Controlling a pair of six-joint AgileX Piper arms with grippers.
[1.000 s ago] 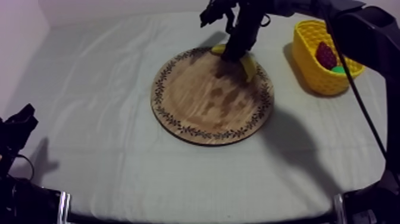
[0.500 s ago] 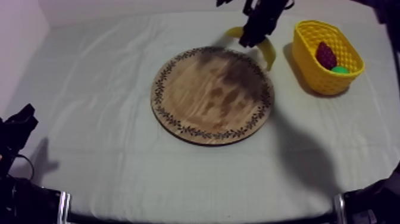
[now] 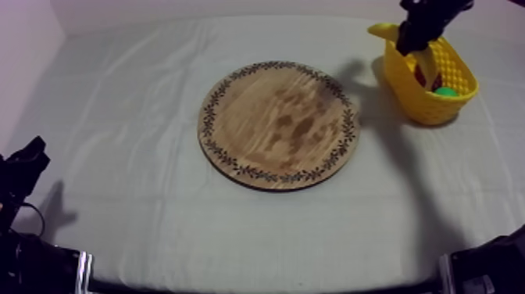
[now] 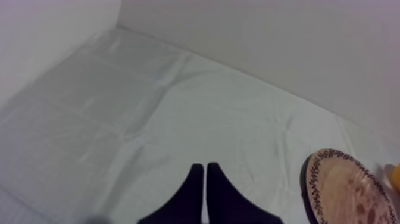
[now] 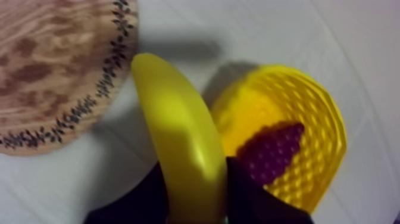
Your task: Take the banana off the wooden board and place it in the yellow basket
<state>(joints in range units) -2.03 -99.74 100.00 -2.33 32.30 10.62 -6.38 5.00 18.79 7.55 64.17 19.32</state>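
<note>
The yellow banana [image 3: 383, 32] hangs in the air at the far left rim of the yellow basket [image 3: 414, 98], held across its middle by my right gripper [image 3: 414, 35]. In the right wrist view the banana [image 5: 178, 131] runs between the black fingers [image 5: 245, 190], which are shut on it, over the cloth between board and basket [image 5: 334, 122]. The round wooden board [image 3: 279, 123] with its patterned rim lies bare at the table's middle. My left gripper [image 3: 25, 166] rests low at the left edge, its fingers [image 4: 205, 182] together in a narrow wedge.
Inside the basket lie a small red fruit [image 5: 271, 152] and a green fruit [image 3: 447, 91]. The board's edge [image 4: 342, 190] shows beyond the left gripper. Grey-white cloth covers the table, with a wall along the far side.
My right arm has lifted the banana off the board's far edge and carried it right, up to the basket. The left arm has not moved.
</note>
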